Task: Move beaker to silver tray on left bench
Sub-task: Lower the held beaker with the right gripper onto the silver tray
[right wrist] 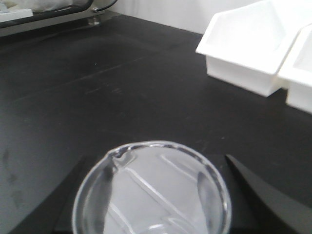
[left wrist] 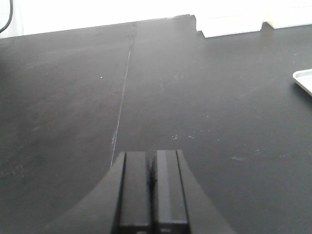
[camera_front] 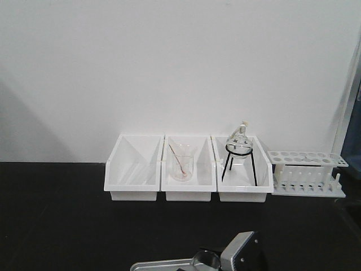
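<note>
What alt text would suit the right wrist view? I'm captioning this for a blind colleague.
A small clear glass beaker fills the lower frame, seen from above between the two dark fingers of the right pincer, its spout at upper left. Through the glass a ridged silver tray shows. Beyond lie the black bench and white bins.

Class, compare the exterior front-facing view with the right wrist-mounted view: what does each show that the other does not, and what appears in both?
Only the front view shows the middle bin holding a beaker with a rod, the round flask on its stand, the tube rack and a strip of the silver tray. Only the right wrist view shows the beaker from above, its spout at the upper left, between the right gripper fingers. Both share the black bench, the beaker, the white wall and white bins.
</note>
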`<state>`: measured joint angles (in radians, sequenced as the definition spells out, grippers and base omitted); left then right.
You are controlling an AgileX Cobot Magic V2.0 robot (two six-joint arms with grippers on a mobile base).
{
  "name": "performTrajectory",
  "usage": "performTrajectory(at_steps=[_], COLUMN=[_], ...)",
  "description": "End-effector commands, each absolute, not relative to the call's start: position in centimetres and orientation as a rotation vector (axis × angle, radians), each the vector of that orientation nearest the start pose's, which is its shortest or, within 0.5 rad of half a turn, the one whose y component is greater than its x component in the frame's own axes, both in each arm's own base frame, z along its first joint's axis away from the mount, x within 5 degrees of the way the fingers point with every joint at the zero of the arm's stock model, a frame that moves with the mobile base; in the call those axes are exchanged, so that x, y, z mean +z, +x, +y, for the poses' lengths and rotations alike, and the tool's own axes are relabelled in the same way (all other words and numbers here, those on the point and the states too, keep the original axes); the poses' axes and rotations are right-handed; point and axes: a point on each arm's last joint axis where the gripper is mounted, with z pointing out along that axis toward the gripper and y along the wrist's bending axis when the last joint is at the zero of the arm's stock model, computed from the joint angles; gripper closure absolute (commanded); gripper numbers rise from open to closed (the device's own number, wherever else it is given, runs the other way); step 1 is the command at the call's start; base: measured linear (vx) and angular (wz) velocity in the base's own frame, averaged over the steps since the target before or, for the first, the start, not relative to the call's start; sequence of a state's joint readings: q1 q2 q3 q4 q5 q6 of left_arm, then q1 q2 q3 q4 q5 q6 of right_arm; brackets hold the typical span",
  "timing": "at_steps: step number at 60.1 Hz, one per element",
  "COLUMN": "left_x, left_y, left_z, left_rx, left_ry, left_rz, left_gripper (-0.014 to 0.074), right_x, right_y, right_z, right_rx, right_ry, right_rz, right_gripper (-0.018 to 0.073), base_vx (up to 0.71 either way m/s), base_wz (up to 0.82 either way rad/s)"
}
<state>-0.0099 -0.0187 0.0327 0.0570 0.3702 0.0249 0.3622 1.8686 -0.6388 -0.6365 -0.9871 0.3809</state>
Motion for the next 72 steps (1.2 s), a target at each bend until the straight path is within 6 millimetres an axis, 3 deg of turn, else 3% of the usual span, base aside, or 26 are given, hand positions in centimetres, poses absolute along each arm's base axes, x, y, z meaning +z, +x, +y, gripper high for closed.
performTrajectory(at_steps=[1, 9, 17, 29, 42, 58, 64, 72], left_x=[17.0, 17.0, 17.0, 17.0, 17.0, 17.0, 17.0, 17.0], left_y=[5.4, 5.4, 5.4, 5.4, 5.4, 5.4, 5.4, 5.4], left_z=[0.1, 0.1, 0.1, 0.1, 0.1, 0.1, 0.1, 0.1], left_rx=[0.056, 0.056, 0.056, 0.056, 0.056, 0.056, 0.056, 0.056], left_ry=[0.071, 0.071, 0.071, 0.071, 0.071, 0.071, 0.071, 0.071], left_rz=[1.803, 1.803, 1.803, 1.803, 1.803, 1.803, 1.803, 1.803], left_gripper=[0.0595, 0.0595, 0.0595, 0.0595, 0.0595, 0.0595, 0.0595, 0.0595], right_x=[15.1, 13.4, 12.2, 11.9, 11.8, 11.9, 12.8, 15.9], right_y=[29.8, 30.5, 30.8, 30.8, 30.8, 30.8, 30.8, 30.6], right_z=[16.2, 16.3, 15.9, 15.7, 15.8, 15.7, 15.7, 15.7], right_rx=[0.770, 0.744, 0.610, 0.563, 0.564, 0.564, 0.561, 0.556], right_ry=[-0.666, -0.677, -0.752, -0.774, -0.778, -0.768, -0.764, -0.745], right_rz=[1.576, 1.633, 1.688, 1.715, 1.714, 1.716, 1.690, 1.608], right_gripper=[0.0571, 0.0569, 0.0561, 0.0494, 0.0284, -0.0100, -0.0167, -0.0160], base_vx=[0.00, 0.00, 0.00, 0.00, 0.00, 0.00, 0.00, 0.00], base_wz=[0.00, 0.00, 0.00, 0.00, 0.00, 0.00, 0.00, 0.00])
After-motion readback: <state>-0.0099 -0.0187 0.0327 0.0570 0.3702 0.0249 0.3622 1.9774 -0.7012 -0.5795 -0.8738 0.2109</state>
